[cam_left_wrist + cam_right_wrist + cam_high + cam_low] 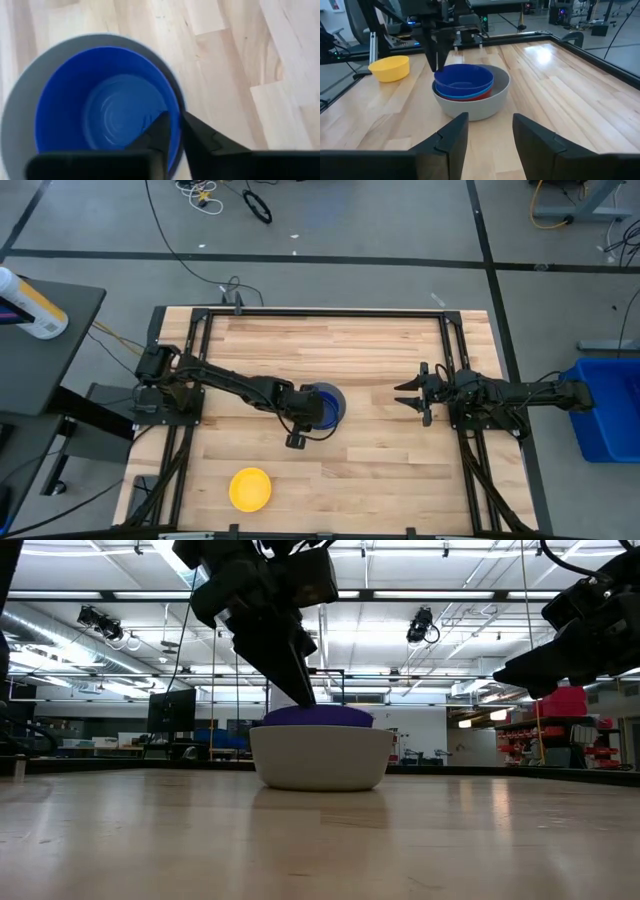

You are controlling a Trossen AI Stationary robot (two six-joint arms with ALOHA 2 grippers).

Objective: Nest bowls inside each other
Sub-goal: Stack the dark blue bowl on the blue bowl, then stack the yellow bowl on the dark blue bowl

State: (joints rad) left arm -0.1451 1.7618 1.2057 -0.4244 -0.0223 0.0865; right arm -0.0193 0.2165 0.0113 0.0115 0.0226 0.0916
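A grey bowl stands on the table's middle and holds a red bowl, a light blue bowl and, on top, a dark blue bowl. My left gripper reaches down over the stack's left side and is shut on the dark blue bowl's rim. A yellow bowl sits apart on its base near the front left. My right gripper hangs open above the table to the right of the stack, with nothing between its fingers. My left gripper has the dark blue bowl's rim between its two fingers, one inside the bowl and one outside, between it and the grey bowl's wall. The fingers slant down from the table's left. The bowl sits nested in the stack, mouth up.
Black frame rails run along the wooden table's left, right and far edges. Bare wood lies in front of the stack and on its right. A blue bin stands on the floor off the right edge.
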